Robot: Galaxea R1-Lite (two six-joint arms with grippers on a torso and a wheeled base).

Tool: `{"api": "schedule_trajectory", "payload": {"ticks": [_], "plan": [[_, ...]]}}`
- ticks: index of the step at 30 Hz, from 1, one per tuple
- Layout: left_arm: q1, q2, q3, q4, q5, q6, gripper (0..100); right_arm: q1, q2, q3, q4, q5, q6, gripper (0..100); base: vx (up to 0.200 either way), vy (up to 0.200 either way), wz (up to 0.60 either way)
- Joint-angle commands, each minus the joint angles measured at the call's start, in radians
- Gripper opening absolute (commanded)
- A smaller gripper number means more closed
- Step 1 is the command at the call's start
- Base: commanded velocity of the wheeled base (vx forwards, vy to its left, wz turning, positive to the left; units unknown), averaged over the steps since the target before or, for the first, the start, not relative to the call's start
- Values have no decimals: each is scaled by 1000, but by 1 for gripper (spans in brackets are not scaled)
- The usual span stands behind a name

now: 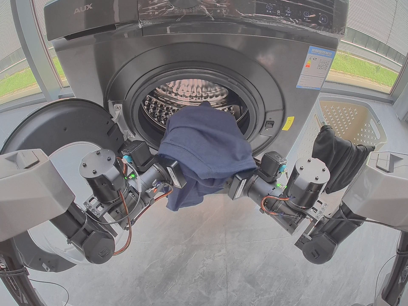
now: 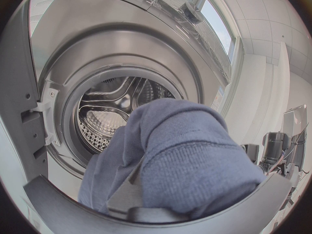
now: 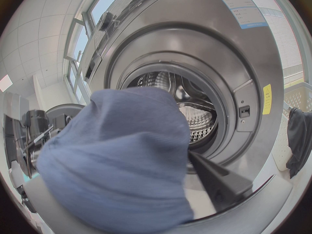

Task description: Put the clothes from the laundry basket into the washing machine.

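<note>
Across the left pincer (image 2: 130, 192) and the right pincer (image 3: 208, 173), which are held side by side, a navy garment (image 1: 206, 149) lies draped like a hood, covering the left one so far that I cannot tell whether it is wide or narrow, though it is gripping the cloth, while the right one is opening wide. The garment's upper fold pokes just over the rim of the round opening directly ahead of the pincers, while its lower edge hangs down below them toward the grey tiled floor (image 1: 221, 251). Straight beyond the pincers stands the washing machine (image 1: 276, 64), its shiny drum (image 1: 187, 92) showing past the cloth. Out to the left pincer's outer side, the machine's door (image 1: 59, 128) is swung fully open. Off to the right pincer's outer side, well apart from it and beside the machine, sits the pale laundry basket (image 1: 352, 120), with a black garment (image 1: 340, 158) slung over its near rim and hanging down the outside.
</note>
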Motion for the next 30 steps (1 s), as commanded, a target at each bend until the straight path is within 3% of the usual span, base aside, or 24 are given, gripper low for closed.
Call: {"api": "schedule_trajectory", "payload": {"ticks": [1, 4, 5, 12, 19, 30], "plan": [[-1, -51, 34, -4, 5, 0, 0, 29, -39, 86, -2, 25, -11, 100, 0, 0, 0], [-1, -51, 34, -4, 5, 0, 0, 29, -39, 86, -2, 25, -11, 100, 0, 0, 0], [-4, -120, 85, -4, 5, 0, 0, 60, -124, 322, 0, 104, -78, 100, 0, 0, 0], [-27, -206, 155, -4, 0, 7, 0, 71, -266, 572, -2, 138, -83, 100, 0, 0, 0], [-12, -201, 224, -4, -1, 4, 0, 52, -346, 635, 0, 181, -91, 100, 0, 0, 0], [-14, -241, 303, -4, -3, 38, 0, -7, -340, 624, -2, 177, -91, 100, 0, 0, 0]]}}
